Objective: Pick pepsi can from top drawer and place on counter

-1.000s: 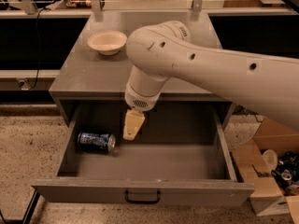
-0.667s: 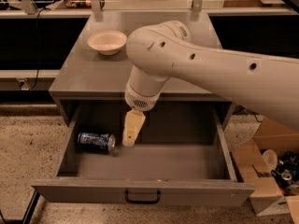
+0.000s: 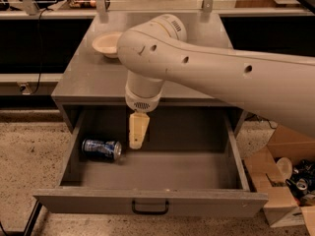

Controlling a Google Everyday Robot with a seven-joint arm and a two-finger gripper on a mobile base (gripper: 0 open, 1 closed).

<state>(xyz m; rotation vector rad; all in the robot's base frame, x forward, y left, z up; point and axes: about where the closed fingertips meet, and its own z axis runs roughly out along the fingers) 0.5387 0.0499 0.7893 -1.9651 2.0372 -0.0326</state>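
Here, the robot's gripper [image 3: 136, 142] hangs inside the pulled-out drawer [image 3: 187, 167], pointing down just to the right of a blue can [image 3: 102, 149] that lies on its side near the drawer's left wall; how wide its grip stands cannot be told from this angle. The can rests with its silver end toward the gripper, and the two sit close but apart, so the grasp looks not yet made. The thick white arm [image 3: 221, 77] reaches in from the right and crosses above the worktop [image 3: 91, 85], probably so the wrist can drop straight down past the cabinet's front edge. That edge sits close behind the wrist, leaving little room to back up, while the drawer floor to the right and front of the can lies bare. A lift would likely need to rise above the front lip of the worktop before moving back. A beige bowl [image 3: 109, 44] occupies the worktop's far left corner, with open grey surface nearer the front for setting the can down.
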